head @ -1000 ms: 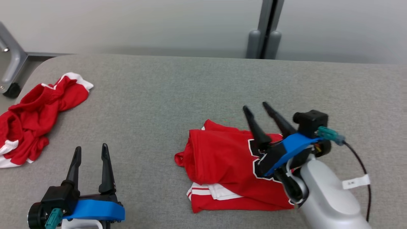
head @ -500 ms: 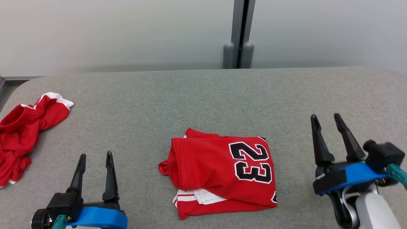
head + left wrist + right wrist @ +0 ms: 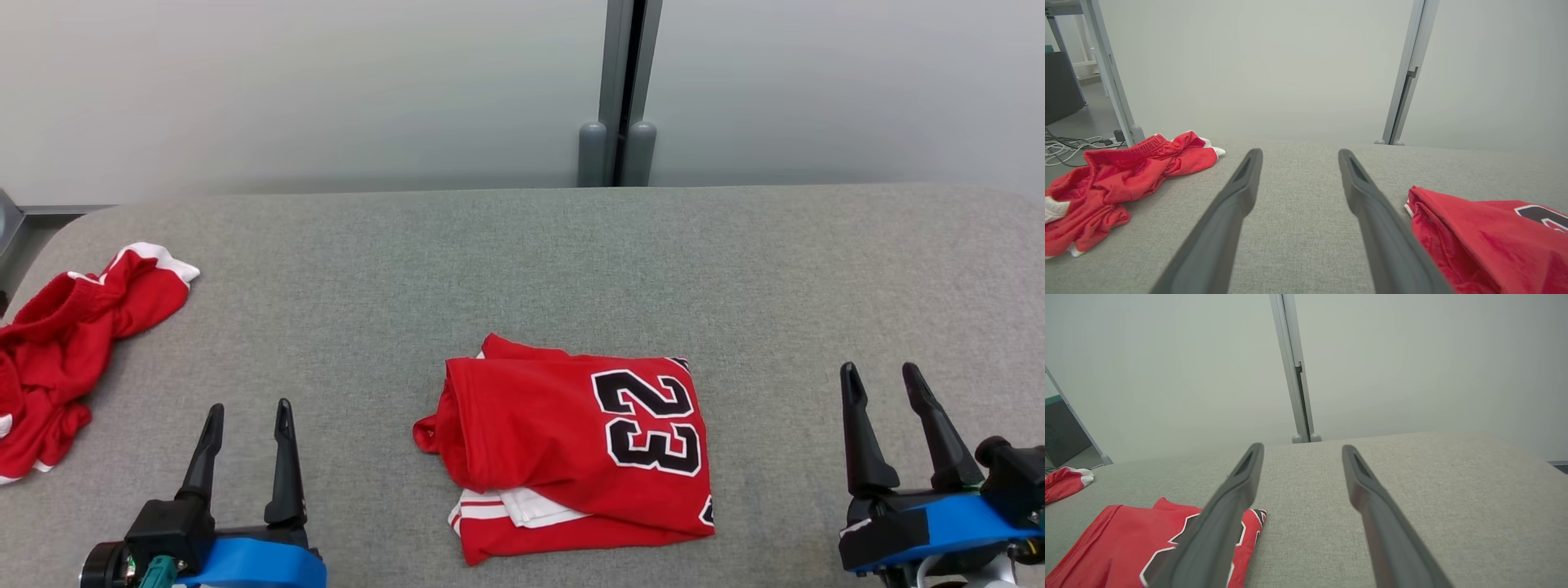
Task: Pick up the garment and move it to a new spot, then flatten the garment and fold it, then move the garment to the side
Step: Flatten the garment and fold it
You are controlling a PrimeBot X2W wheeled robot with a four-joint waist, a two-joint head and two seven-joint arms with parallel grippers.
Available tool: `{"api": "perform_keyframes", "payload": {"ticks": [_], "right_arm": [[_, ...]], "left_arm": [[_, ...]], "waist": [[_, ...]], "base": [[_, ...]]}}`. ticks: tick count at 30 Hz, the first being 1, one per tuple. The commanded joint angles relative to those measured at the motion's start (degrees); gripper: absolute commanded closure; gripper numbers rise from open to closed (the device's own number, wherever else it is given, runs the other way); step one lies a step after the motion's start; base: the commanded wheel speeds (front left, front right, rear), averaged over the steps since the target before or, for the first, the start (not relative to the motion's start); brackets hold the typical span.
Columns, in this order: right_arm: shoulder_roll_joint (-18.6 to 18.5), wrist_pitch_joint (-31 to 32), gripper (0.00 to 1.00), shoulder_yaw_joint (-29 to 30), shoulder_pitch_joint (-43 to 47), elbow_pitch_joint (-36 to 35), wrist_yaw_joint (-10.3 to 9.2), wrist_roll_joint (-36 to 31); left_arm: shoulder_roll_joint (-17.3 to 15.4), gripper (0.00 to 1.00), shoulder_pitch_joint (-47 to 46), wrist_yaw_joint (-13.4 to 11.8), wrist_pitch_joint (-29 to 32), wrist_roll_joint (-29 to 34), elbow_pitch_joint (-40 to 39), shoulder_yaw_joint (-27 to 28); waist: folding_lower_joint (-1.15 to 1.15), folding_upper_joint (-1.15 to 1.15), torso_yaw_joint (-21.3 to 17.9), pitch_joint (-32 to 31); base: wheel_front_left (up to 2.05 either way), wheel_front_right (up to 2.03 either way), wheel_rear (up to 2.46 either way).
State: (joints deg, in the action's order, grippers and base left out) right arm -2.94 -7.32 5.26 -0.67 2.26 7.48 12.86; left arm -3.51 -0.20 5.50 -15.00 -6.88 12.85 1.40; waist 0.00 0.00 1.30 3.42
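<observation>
A folded red garment (image 3: 563, 445) with a black "23" lies flat near the table's front centre; the left wrist view has it at the right (image 3: 1486, 232), the right wrist view at the lower left (image 3: 1126, 543). At the lower left my left gripper (image 3: 249, 412) stands open, empty, well left of the garment. My right gripper (image 3: 882, 376) stands open and empty at the lower right, apart from the garment's right edge. Both wrist views look along spread fingers (image 3: 1237, 204) (image 3: 1367, 498) with bare cloth between them.
A crumpled red and white garment (image 3: 69, 343) lies at the table's far left edge, also at the left (image 3: 1118, 179). The grey fabric table (image 3: 522, 278) ends at a pale wall with a grey post (image 3: 620, 90). Cables lie on the floor (image 3: 1069, 145).
My right gripper has pulled off the folded garment and drawn back to the lower right, leaving the garment lying free. The head camera has also shifted. The left gripper stays put.
</observation>
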Motion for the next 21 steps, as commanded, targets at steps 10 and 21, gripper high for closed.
{"api": "perform_keyframes", "payload": {"ticks": [10,21], "right_arm": [[0.0,1.0,0.00,0.3,2.2,-0.2,0.02,0.2],[0.0,2.0,0.00,0.4,2.8,-0.5,0.02,-0.4]], "left_arm": [[-1.1,0.00,1.3,-1.2,-0.2,-0.1,-0.9,1.1],[-2.0,0.00,2.0,-1.3,2.9,-1.1,-4.6,0.6]], "waist": [[0.00,0.00,0.3,-1.1],[0.00,0.00,0.8,-1.8]], "base": [[0.00,0.00,0.00],[0.00,0.00,0.00]]}}
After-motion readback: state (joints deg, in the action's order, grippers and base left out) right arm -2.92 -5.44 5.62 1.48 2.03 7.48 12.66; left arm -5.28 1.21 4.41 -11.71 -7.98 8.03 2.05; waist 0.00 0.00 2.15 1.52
